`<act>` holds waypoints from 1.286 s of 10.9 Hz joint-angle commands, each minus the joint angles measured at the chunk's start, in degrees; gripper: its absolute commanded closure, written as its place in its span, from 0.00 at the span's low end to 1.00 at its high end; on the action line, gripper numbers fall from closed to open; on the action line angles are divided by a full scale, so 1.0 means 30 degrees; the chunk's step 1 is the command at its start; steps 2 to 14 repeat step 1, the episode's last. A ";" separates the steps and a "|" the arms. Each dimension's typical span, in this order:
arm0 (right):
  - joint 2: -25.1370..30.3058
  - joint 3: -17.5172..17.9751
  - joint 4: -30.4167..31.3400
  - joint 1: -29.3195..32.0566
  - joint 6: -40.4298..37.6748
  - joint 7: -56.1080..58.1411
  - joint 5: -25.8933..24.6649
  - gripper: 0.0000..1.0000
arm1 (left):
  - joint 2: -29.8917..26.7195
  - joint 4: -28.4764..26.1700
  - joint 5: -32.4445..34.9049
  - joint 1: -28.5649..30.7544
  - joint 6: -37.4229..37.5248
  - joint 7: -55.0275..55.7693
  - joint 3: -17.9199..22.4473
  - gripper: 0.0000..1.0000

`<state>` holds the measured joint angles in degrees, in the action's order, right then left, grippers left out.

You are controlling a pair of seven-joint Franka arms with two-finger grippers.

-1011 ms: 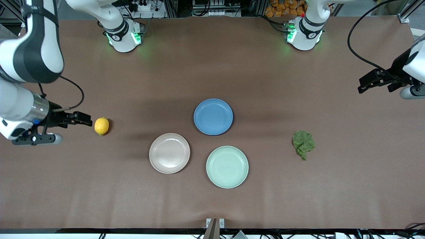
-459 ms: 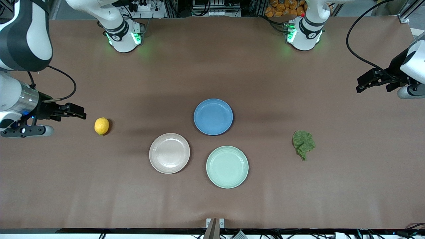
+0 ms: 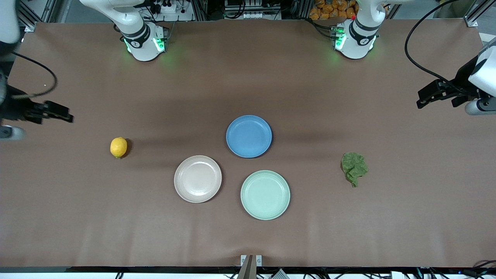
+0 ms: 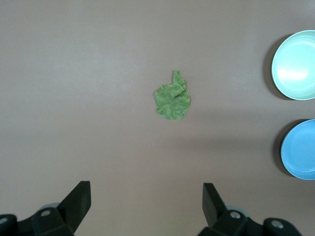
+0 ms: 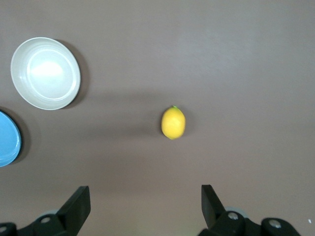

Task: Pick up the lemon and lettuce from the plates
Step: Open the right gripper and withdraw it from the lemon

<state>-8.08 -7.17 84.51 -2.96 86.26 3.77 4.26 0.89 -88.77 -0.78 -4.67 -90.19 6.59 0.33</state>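
The yellow lemon (image 3: 118, 147) (image 5: 173, 123) lies on the bare brown table toward the right arm's end, off any plate. The wrinkly green lettuce (image 3: 354, 167) (image 4: 173, 97) lies on the table toward the left arm's end. Between them sit the beige-pink plate (image 3: 197, 178) (image 5: 45, 73) and the mint green plate (image 3: 265, 195) (image 4: 296, 64), both with nothing on them. My right gripper (image 3: 64, 114) (image 5: 145, 196) is open and empty, in the air at the table's edge beside the lemon. My left gripper (image 3: 426, 97) (image 4: 146, 194) is open and empty, in the air over the table's edge at its own end.
A blue plate (image 3: 248, 136) with nothing on it sits farther from the front camera than the other two plates. The two arm bases (image 3: 144, 42) (image 3: 354, 38) stand along the table's top edge. A black cable (image 3: 416, 58) loops to the left arm.
My right gripper has pulled back from the lemon toward the table's edge and farther up the front view. The left gripper has hardly moved. Lemon, lettuce and plates lie as before.
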 commanded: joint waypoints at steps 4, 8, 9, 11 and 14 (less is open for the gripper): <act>0.1137 0.0488 0.0307 0.2124 -0.1124 -0.0174 -0.0395 0.00 | -0.0122 0.0206 0.0145 0.0002 0.0328 0.0351 -0.0021 0.00; 0.1137 0.0488 0.0307 0.2124 -0.1124 -0.0174 -0.0395 0.00 | -0.0122 0.0206 0.0145 0.0002 0.0328 0.0351 -0.0021 0.00; 0.1137 0.0488 0.0307 0.2124 -0.1124 -0.0174 -0.0395 0.00 | -0.0122 0.0206 0.0145 0.0002 0.0328 0.0351 -0.0021 0.00; 0.1137 0.0488 0.0307 0.2124 -0.1124 -0.0174 -0.0395 0.00 | -0.0122 0.0206 0.0145 0.0002 0.0328 0.0351 -0.0021 0.00; 0.1137 0.0488 0.0307 0.2124 -0.1124 -0.0174 -0.0395 0.00 | -0.0122 0.0206 0.0145 0.0002 0.0328 0.0351 -0.0021 0.00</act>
